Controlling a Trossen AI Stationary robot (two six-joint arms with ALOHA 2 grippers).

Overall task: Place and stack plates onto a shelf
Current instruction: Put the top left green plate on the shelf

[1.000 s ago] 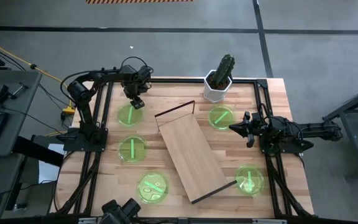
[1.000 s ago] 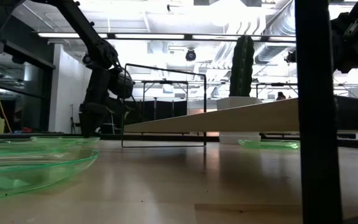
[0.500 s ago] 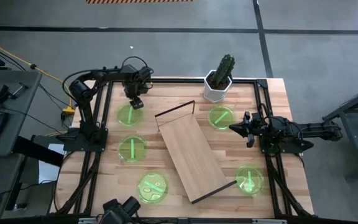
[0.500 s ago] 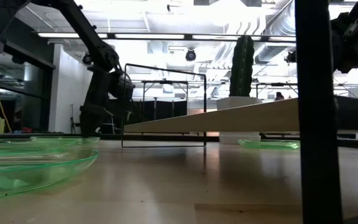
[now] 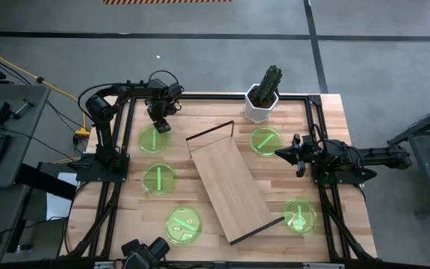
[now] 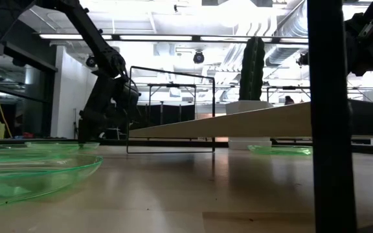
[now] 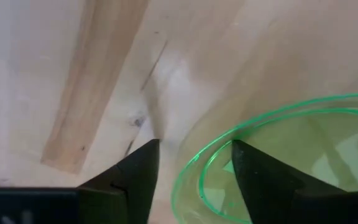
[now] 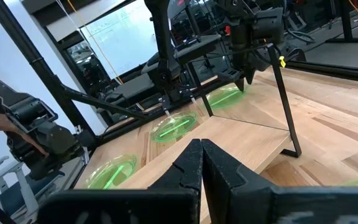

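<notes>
High view, looking straight down on my wooden table (image 5: 327,119): the shelf (image 5: 230,187), a long light-wood board with dark wire frame ends, lies diagonally across the middle. Five green plates lie singly on the table around it, none on the shelf. Three sit on my left side, running from far to near: one (image 5: 154,139) under my left gripper, one (image 5: 158,178) beside the left arm's base, one (image 5: 183,224) near the front edge. Two sit on my right: one (image 5: 265,140) just below the white cactus pot (image 5: 260,105), one (image 5: 299,215) near the shelf's lower end.

My left gripper (image 5: 159,124) is down at the far rim of the top-left plate. In the left wrist view my two dark fingers (image 7: 138,171) stand apart, straddling the plate's green rim (image 7: 194,168); one finger is outside the rim, the other over the plate's inside. I cannot tell whether either finger touches the rim. Most of the plate is cut off at that picture's edge.

My right gripper (image 5: 281,154) waits above the table just beside the plate below the cactus, fingers pressed together and holding nothing; the right wrist view shows them meeting at a point.

In the low view, a dark post in the foreground blocks part of the scene, the shelf shows as a slanted edge (image 6: 251,122) with an upright dark wire frame end, and my left arm (image 6: 109,97) is a backlit silhouette whose fingertips I cannot make out.
</notes>
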